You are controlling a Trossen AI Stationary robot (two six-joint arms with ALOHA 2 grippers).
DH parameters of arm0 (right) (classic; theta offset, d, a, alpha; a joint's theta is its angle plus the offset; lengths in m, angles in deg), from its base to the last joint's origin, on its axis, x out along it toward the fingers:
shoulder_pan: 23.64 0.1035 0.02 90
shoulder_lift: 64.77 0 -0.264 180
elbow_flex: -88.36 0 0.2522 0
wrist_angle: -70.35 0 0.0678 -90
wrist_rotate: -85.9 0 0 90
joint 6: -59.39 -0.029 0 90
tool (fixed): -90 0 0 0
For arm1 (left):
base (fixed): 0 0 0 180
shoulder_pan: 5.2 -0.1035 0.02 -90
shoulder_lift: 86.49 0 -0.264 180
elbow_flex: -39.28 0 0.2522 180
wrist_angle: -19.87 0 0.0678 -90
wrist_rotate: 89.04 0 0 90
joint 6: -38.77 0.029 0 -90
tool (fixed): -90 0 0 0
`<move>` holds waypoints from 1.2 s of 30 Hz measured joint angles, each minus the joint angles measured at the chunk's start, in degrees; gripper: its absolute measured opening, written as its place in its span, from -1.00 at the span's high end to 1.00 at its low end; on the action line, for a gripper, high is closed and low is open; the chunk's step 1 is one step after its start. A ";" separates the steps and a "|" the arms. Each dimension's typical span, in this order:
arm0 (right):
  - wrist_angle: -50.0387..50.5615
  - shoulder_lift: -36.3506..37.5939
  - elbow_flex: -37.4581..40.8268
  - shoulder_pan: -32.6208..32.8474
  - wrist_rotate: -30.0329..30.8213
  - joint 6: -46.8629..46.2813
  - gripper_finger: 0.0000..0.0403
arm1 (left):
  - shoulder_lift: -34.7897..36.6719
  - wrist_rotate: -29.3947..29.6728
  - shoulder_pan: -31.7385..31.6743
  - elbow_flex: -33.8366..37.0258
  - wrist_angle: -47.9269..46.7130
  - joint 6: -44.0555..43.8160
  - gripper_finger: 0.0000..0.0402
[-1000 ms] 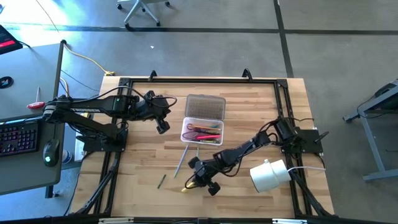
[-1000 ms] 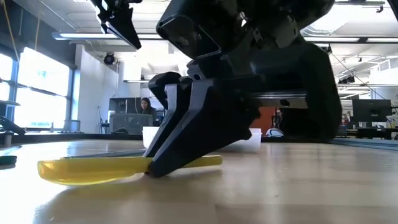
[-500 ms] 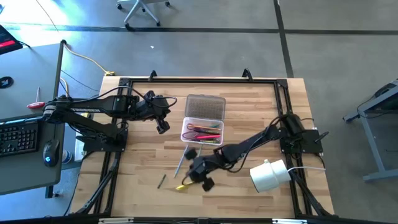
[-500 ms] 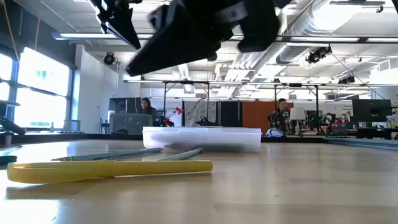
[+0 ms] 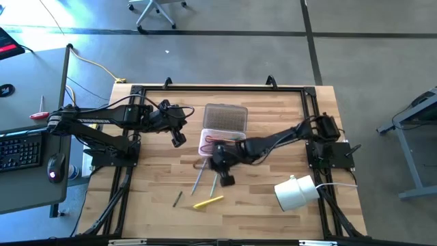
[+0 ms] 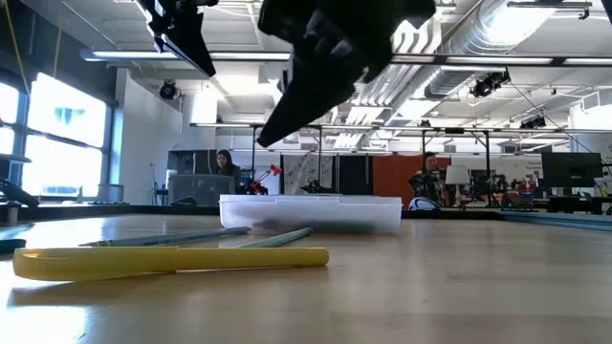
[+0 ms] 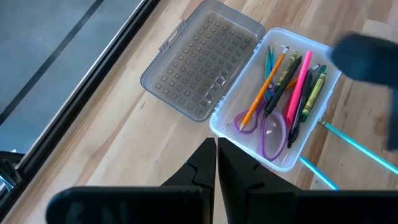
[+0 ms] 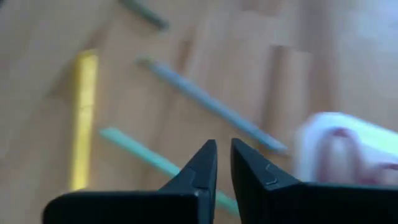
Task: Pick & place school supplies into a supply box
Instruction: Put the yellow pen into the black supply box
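Tabletop [image 5: 287, 123]: yellow marker [image 5: 208, 201] lies diagonally (long axis slanted).

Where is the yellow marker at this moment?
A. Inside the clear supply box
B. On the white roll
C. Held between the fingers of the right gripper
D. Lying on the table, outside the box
D: the yellow marker lies flat on the table, apart from the supply box and the right gripper.

A grey floor [image 5: 225, 55] crossed by dark seams is seen around the wooden table [image 5: 287, 123], with an office chair base [image 5: 156, 12] beyond it and a desk bearing a keyboard [image 5: 19, 152] and mouse [image 5: 56, 167] at one side. Bright windows [image 6: 48, 143], ceiling ducts [image 6: 478, 48] and seated people [image 6: 427, 182] are shown in the room behind.
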 joint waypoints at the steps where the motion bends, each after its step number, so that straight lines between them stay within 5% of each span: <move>1: -0.88 0.00 0.72 0.93 -0.12 0.07 0.85 | 0.00 0.00 0.00 0.00 0.08 -0.02 0.73; 8: -10.11 -1.37 4.54 8.64 4.12 -4.93 0.46 | 0.00 0.00 0.00 0.00 0.09 0.00 0.73; 16: -34.05 -6.71 14.58 13.92 7.14 -10.34 0.22 | 0.00 -0.68 0.00 0.00 0.48 -0.02 0.73; 30: -46.44 -17.64 18.37 14.58 11.58 -14.02 0.40 | 0.00 -1.30 0.00 0.00 1.67 0.20 0.73; 36: -49.12 -21.06 18.07 14.78 12.73 -10.86 0.74 | 0.00 -1.47 0.00 0.00 1.66 0.20 0.73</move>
